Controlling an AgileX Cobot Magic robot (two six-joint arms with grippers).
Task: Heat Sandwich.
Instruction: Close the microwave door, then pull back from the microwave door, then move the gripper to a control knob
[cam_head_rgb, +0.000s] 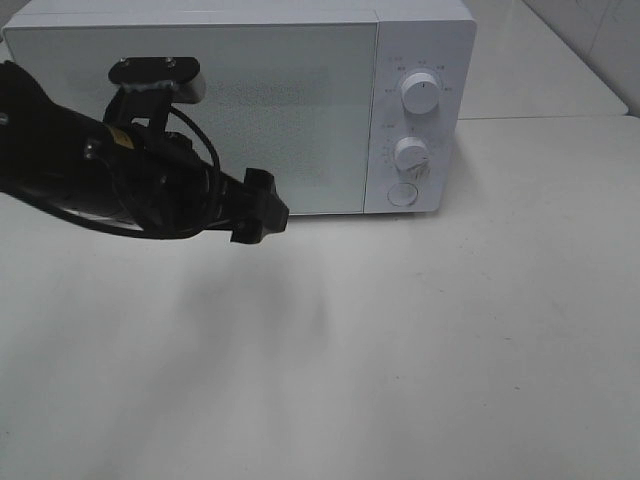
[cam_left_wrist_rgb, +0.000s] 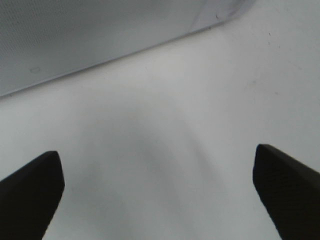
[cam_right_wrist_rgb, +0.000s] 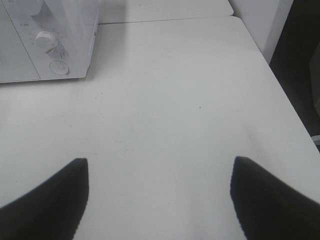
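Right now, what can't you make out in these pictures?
Sandwich: in no view; the microwave's shut door hides the inside.
Dial labels, exterior high view: too small to read.
Right gripper: absent from the exterior high view; right wrist view's edge cuts off all but its fingertips.

No legible text. Microwave panel: small grey marks ring the upper knob and lower knob, too small and blurred to read in any view.

Glossy white plastic microwave; smooth matt table.
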